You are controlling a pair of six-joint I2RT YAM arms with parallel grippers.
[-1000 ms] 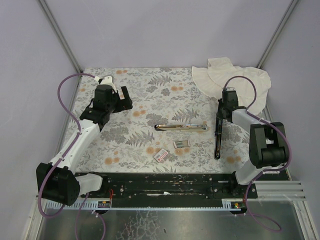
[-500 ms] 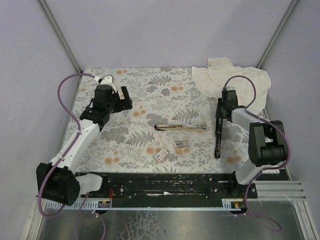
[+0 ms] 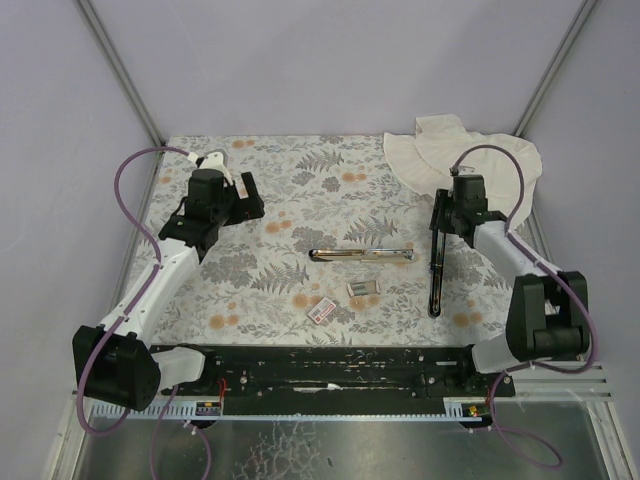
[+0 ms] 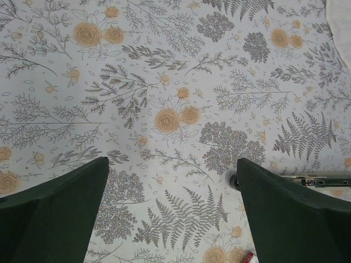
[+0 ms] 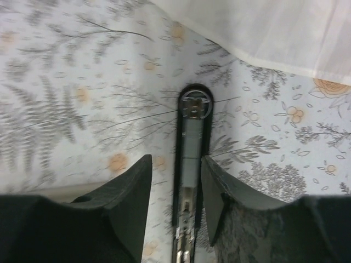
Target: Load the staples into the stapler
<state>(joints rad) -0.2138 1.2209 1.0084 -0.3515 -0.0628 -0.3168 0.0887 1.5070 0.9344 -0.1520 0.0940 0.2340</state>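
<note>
Staples [image 3: 363, 289] on table [image 3: 280, 200] | left fingers [image 4: 55, 208] apart | right fingers [image 5: 129, 197] apart, straddling stapler [image 5: 189, 159]

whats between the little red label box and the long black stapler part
The open staple tray lies between them; the top view shows it.

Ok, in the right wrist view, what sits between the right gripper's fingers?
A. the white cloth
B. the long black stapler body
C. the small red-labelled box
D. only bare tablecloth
B: in the right wrist view the black stapler body runs straight up the gap in the right gripper, one finger on each side. The white cloth lies beyond its far end.
</note>
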